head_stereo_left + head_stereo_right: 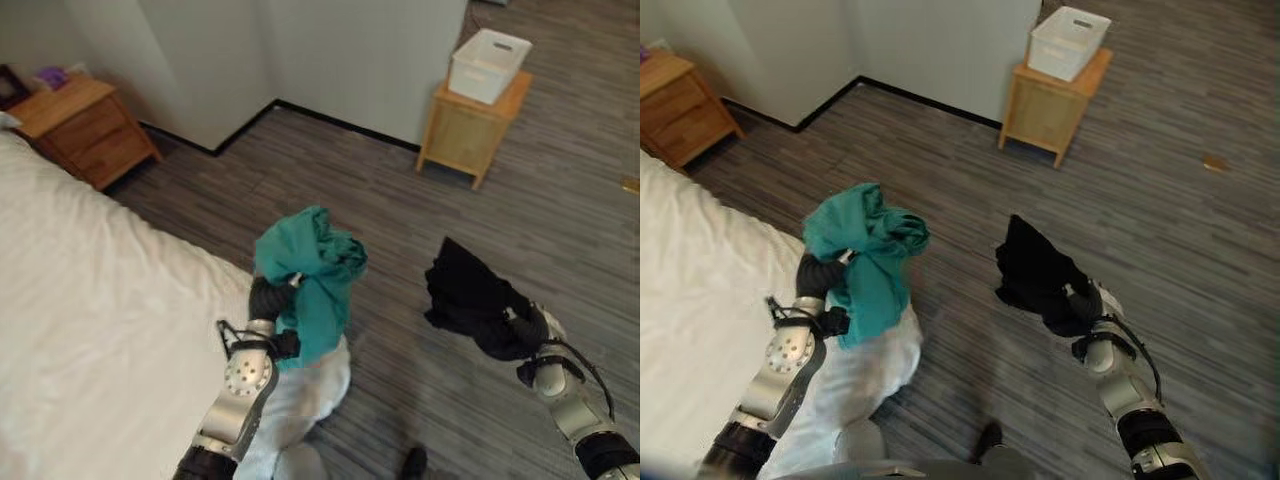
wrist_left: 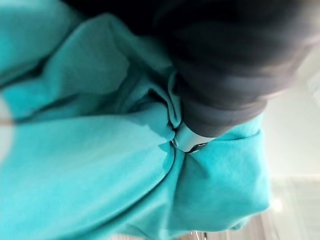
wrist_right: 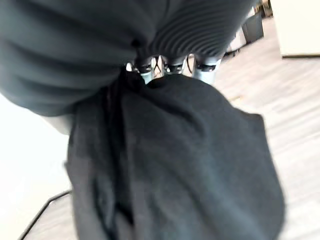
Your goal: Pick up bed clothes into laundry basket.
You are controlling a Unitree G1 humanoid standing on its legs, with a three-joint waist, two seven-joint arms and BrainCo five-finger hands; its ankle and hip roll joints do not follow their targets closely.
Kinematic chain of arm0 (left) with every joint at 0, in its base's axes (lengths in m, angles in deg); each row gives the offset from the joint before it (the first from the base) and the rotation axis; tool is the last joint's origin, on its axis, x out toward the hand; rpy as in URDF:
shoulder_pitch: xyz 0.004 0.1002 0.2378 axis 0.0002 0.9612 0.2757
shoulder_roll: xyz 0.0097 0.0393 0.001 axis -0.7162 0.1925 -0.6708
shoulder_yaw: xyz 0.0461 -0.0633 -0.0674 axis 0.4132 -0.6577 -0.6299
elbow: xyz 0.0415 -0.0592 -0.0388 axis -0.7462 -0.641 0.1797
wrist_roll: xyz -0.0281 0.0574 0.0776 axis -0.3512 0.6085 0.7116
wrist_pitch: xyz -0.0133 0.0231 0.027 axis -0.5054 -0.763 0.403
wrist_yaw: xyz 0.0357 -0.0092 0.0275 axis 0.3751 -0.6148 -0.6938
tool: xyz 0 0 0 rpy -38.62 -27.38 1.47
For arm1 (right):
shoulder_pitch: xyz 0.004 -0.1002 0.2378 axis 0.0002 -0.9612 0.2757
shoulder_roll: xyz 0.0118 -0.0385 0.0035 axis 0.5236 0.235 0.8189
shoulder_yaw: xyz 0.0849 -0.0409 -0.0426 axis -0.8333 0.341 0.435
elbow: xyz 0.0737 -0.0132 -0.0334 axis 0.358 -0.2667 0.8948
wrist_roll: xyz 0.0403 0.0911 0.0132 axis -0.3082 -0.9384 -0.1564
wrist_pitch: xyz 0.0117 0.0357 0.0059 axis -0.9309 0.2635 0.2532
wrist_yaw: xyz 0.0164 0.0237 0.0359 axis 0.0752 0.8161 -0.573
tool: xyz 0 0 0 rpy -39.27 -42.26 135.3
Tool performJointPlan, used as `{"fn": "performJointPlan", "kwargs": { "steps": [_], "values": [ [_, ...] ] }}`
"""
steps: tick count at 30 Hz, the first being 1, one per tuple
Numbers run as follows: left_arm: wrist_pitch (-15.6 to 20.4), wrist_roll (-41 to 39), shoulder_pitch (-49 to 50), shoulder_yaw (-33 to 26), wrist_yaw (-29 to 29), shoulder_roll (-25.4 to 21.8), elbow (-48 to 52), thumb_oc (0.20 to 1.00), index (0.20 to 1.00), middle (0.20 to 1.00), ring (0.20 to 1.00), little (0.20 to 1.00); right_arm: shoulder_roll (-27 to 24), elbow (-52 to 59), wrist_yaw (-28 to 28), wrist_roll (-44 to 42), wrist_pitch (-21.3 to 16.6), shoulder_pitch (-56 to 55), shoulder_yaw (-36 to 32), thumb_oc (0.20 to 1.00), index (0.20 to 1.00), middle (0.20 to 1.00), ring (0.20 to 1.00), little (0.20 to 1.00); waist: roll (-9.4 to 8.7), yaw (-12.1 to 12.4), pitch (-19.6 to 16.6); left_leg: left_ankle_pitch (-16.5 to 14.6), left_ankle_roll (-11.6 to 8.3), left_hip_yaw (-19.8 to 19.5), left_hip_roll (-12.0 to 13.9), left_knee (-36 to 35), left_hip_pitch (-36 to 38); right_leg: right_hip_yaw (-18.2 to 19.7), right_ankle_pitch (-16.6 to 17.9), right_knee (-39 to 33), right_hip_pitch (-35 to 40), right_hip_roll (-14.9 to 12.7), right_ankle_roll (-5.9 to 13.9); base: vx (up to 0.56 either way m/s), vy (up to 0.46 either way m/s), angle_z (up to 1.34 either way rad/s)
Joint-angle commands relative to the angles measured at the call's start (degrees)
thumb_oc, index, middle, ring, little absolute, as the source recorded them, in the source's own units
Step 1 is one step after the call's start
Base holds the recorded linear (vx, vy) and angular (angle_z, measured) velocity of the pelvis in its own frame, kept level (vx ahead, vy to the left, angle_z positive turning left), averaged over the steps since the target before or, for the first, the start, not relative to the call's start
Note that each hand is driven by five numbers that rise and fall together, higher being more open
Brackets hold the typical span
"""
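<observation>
Fingers of left hand (image 1: 268, 298) buried in teal garment (image 1: 312, 268), gripping it.

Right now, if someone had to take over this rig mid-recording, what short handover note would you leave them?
Left hand: shut on the teal garment, held up in the air beside the bed.
Right hand: shut on the black garment, held above the floor.
White laundry basket: sits on the small wooden stand by the wall, across the floor from both hands. Nothing is visible inside it from here.
Done: both garments picked up.
Left: carry both to the basket and drop them in. The bed's white cover hangs over the edge at the bed's corner and probably needs checking too.
</observation>
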Motion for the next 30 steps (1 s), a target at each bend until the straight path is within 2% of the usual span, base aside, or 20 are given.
{"fn": "performJointPlan", "kwargs": {
  "steps": [1,3,4,6,7,8,10,12,14,15,16,17,20,21,22,24,25,27,28,30],
  "values": [
    [3.06,-2.12,-5.34,4.42,3.44,0.72,3.31,0.2,0.2,0.2,0.2,0.2,-5.36,4.07,4.29,3.21,-2.07,4.59,-1.6,0.2,0.2,0.2,0.2,0.2,-0.8,2.07,4.58,-2.06,0.93,-2.88,-7.42,20.1,-12.93,1.2,-6.8,-2.65,9.25,-4.68,1.73,0.01,-0.155,-2.12],
    [2.54,-2.31,-5.17,5.08,3.32,0.91,3.39,0.2,0.2,0.2,0.2,0.2,-4.73,6.42,4.29,4.11,-1.64,4.72,-0.69,0.2,0.2,0.2,0.2,0.2,-1.28,2.16,5.01,-4.34,2.52,-0.58,-10.5,24.24,-16.59,3.22,-7.45,-2.48,9.53,-3.77,1.05,0.12,-0.121,-1.66],
    [2.15,-3.0,-5.13,5.63,3.12,1.51,3.05,0.2,0.2,0.2,0.2,0.2,-3.66,7.63,4.29,5.41,-1.31,4.75,0.63,0.2,0.2,0.2,0.2,0.2,-0.78,2.69,4.81,-3.12,3.81,1.21,-12.43,20.72,-18.78,5.04,-8.6,-2.84,10.51,-1.34,0.65,0.31,-0.093,-1.33],
    [1.96,-3.01,-5.3,6.0,3.04,1.78,2.67,0.2,0.2,0.2,0.2,0.2,-3.02,7.74,4.26,6.11,-1.17,4.73,1.28,0.2,0.2,0.2,0.2,0.2,-0.65,3.61,4.45,-1.55,4.36,2.33,-12.52,17.12,-18.27,6.67,-9.18,-3.39,11.34,-0.46,0.62,0.34,-0.006,-1.25],
    [1.59,-2.7,-5.41,6.02,1.89,2.58,1.57,0.2,0.2,0.2,0.2,0.2,-2.38,8.15,4.11,6.74,-1.25,5.86,2.63,0.2,0.2,0.2,0.2,0.2,0.2,4.37,3.53,2.0,4.13,3.66,-11.93,10.92,-20.08,7.95,-10.75,-4.14,13.78,1.36,1.05,0.42,0.044,-0.47],
    [1.75,-2.55,-5.56,6.08,1.54,2.81,1.37,0.2,0.2,0.2,0.2,0.2,-2.15,8.69,3.84,7.16,-1.24,6.12,3.3,0.2,0.2,0.2,0.2,0.2,0.17,4.87,3.26,3.37,4.43,4.4,-11.66,7.93,-19.65,8.71,-11.49,-3.92,14.61,1.29,1.07,0.53,0.047,-0.07],
    [1.52,-2.61,-5.42,6.17,0.94,2.98,1.23,0.2,0.2,0.2,0.2,0.2,-0.87,9.34,3.77,8.0,-1.26,6.41,4.78,0.2,0.2,0.2,0.2,0.2,-0.38,5.58,2.25,4.82,6.28,5.23,-11.45,3.55,-17.58,9.45,-12.44,-2.72,15.8,1.04,1.67,0.46,0.026,-0.4],
    [1.51,-2.26,-5.34,6.22,0.55,2.59,1.35,0.2,0.2,0.2,0.2,0.2,0.37,9.48,3.79,8.35,-1.23,6.38,5.57,0.2,0.2,0.2,0.2,0.2,-1.95,6.07,1.67,5.17,7.02,5.01,-12.09,3.51,-17.14,9.76,-12.43,0.49,15.68,0.5,2.37,0.45,0.019,-0.6],
    [1.17,-2.29,-5.52,6.84,0.01,1.92,1.8,0.2,0.2,0.2,0.2,0.2,2.26,9.31,4.2,9.45,-1.02,5.99,6.48,0.2,0.2,0.2,0.2,0.2,-3.58,6.21,1.15,4.47,8.2,5.58,-12.78,1.68,-14.18,9.31,-8.9,7.3,13.68,-0.1,5.29,0.4,-0.009,-0.26],
    [0.83,-1.91,-5.37,6.68,-0.57,1.48,1.88,0.2,0.2,0.2,0.2,0.2,2.86,9.41,4.49,9.74,-0.92,5.9,6.71,0.2,0.2,0.2,0.2,0.2,-4.12,6.0,1.16,4.53,8.57,5.87,-12.92,0.87,-12.93,9.09,-5.3,12.6,12.17,-0.38,8.23,0.37,-0.002,-0.35],
    [0.66,-1.43,-5.45,6.83,-0.68,1.23,2.17,0.2,0.2,0.2,0.2,0.2,3.2,9.66,4.05,9.82,-0.8,5.45,6.56,0.2,0.2,0.2,0.2,0.2,-4.14,5.35,1.12,3.57,8.95,5.13,-13.11,0.01,-11.19,8.67,-2.96,18.34,9.92,-0.72,10.05,0.35,0.032,-0.16],
    [0.46,-1.0,-5.55,7.01,-0.8,0.74,2.5,0.2,0.2,0.2,0.2,0.2,3.43,9.8,4.25,10.56,-0.6,5.3,6.6,0.2,0.2,0.2,0.2,0.2,-3.24,4.3,1.31,3.39,9.04,4.64,-12.24,-0.74,-9.55,8.85,1.8,23.99,7.38,0.72,11.92,0.36,0.051,0.03],
    [0.22,0.96,-6.48,7.42,-1.84,0.38,1.98,0.2,0.2,0.2,0.2,0.2,3.32,10.04,4.47,11.14,-0.05,6.19,5.79,0.2,0.2,0.2,0.2,0.2,-1.43,1.29,2.06,1.26,8.55,3.13,-10.57,-1.49,-5.94,6.52,2.75,32.89,0.92,0.2,11.92,0.23,0.031,0.35],
    [0.13,1.25,-7.23,7.42,-2.47,0.41,1.63,0.2,0.2,0.2,0.2,0.2,3.39,10.25,4.82,11.24,0.35,6.4,5.23,0.2,0.2,0.2,0.2,0.2,-0.46,0.33,2.34,0.46,8.25,2.32,-9.72,-1.49,-4.88,4.6,2.5,33.48,-1.73,-2.48,11.92,0.58,0.028,0.67],
    [0.1,1.39,-7.85,6.04,-2.41,-0.41,1.95,0.2,0.2,0.2,0.2,0.2,-4.09,14.91,2.88,5.44,-0.76,6.89,-3.75,0.2,0.2,0.2,0.2,0.2,-0.44,-1.98,2.58,-1.32,7.46,-0.54,-9.96,-1.49,-2.72,2.02,-1.17,29.62,-5.4,-6.37,9.62,0.62,-0.002,0.83],
    [-0.12,2.15,-9.62,6.48,-2.24,0.43,1.14,0.2,0.2,0.2,0.2,0.2,-3.79,18.67,5.45,5.38,-1.26,2.09,-5.65,0.2,0.2,0.2,0.2,0.2,-0.23,-5.04,2.73,-2.79,6.78,-2.36,-10.16,-1.49,-1.06,2.71,-3.02,22.17,-8.73,-4.57,7.04,0.56,-0.068,1.05],
    [-0.13,3.7,-9.53,6.67,-2.43,0.72,0.58,0.2,0.2,0.2,0.2,0.2,-2.73,19.65,5.44,5.61,-1.48,-1.15,-6.59,0.2,0.2,0.2,0.2,0.2,-0.51,-7.07,2.75,-4.45,6.19,-3.95,-10.34,-1.49,0.32,3.51,-3.86,15.02,-9.09,-3.49,6.1,0.57,-0.116,1.19],
    [-0.22,3.21,-9.33,5.93,-2.16,0.53,1.32,0.2,0.2,0.2,0.2,0.2,-6.2,26.18,6.22,3.27,-3.22,-2.26,-13.0,0.2,0.2,0.2,0.2,0.2,-1.42,-9.17,2.16,-6.85,5.43,-5.9,-10.42,-1.49,3.17,4.1,-0.74,5.08,-11.11,-3.38,6.58,0.56,-0.133,1.13],
    [-0.56,3.41,-9.71,5.85,-2.09,0.36,1.02,0.2,0.2,0.2,0.2,0.2,-5.61,24.7,6.48,1.36,-3.03,-0.76,-12.16,0.2,0.2,0.2,0.2,0.2,-1.4,-9.87,1.96,-8.5,5.0,-6.15,-9.73,-1.49,4.65,1.91,2.41,0.27,-12.0,-3.84,7.39,0.47,-0.131,0.92],
    [-1.01,3.52,-8.41,4.38,-2.06,-0.16,0.62,0.2,0.2,0.2,0.2,0.2,-5.39,26.82,6.1,1.66,-2.31,-0.68,-12.41,0.2,0.2,0.2,0.2,0.2,-1.67,-10.43,1.84,-10.27,4.2,-5.39,-8.95,-1.49,7.11,-2.58,5.2,-3.07,-14.96,-4.57,8.52,0.49,-0.12,0.62]
  ]
}}
